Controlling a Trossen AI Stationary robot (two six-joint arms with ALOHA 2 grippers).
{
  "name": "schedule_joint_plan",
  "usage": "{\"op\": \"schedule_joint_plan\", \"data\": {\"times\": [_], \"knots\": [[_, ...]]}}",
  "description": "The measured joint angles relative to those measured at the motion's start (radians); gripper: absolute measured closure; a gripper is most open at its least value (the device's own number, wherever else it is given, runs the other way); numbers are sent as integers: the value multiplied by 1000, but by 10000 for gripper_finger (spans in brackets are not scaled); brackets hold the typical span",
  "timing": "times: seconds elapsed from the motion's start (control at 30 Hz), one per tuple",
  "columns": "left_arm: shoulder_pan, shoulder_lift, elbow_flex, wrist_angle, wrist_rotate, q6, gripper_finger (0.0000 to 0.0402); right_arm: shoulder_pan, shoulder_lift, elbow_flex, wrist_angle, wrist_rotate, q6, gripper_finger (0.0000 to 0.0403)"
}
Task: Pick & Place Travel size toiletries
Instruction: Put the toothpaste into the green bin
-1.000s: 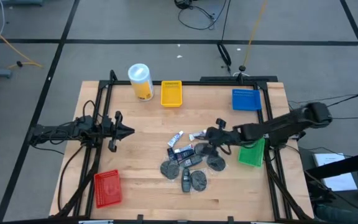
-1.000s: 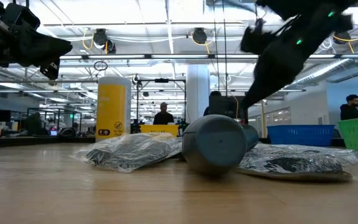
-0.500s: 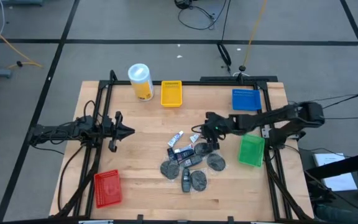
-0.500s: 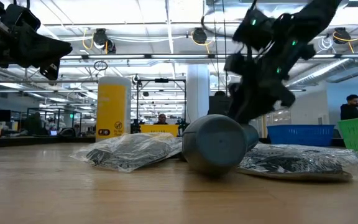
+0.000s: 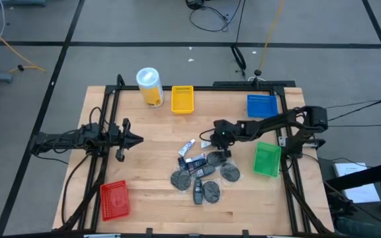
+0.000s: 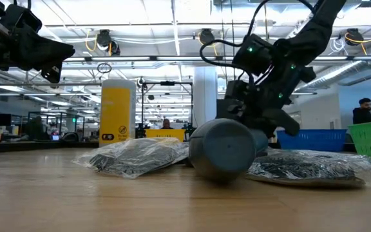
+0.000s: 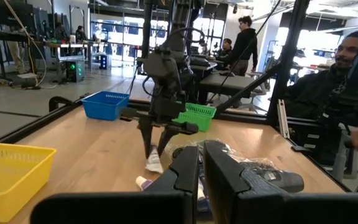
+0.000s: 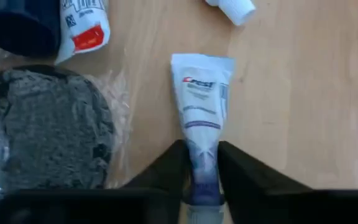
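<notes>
The toiletries lie in a heap at the table's middle: dark grey discs, dark oblong packs and three white tubes. My right gripper points down over the far white tube, which lies flat on the wood. It is open, one finger on each side of the tube's blue end. The left wrist view shows the gripper spread over the tube. My left gripper waits shut above the table's left part. My right gripper comes from above with its fingers lying along the white tube, one on each side of its blue end. The tube lies flat on the table. I cannot tell whether the fingers touch it.
A yellow canister, a yellow tray and a blue tray stand along the far edge. A green tray sits right of the heap, a red tray at the near left. People sit beyond the table.
My right gripper has moved slightly toward the far edge, then come down over the white tube. The toiletries have stayed where they were.
</notes>
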Motion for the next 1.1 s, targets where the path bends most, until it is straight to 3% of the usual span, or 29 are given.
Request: {"op": "schedule_joint_plan", "data": {"times": [0.07,0.2,0.33,0.5,0.67,0.83,1.1], "knots": [[0,0,0,0,0,-1,378,28,-40,-1,-34,13,79,376],[0,0,0,0,0,-1,378,149,-162,1,-183,173,300,375],[0,0,0,0,0,-5,378,313,-299,52,-588,285,643,359],[0,0,0,3,1,-20,378,519,-428,166,-1072,183,1140,377],[0,0,0,7,1,-25,378,655,-512,229,-1324,38,1576,378],[0,0,0,8,1,-35,378,700,-530,171,-1463,0,1824,365],[0,0,0,8,1,-58,378,625,-530,-21,-1326,7,1837,347]]}}
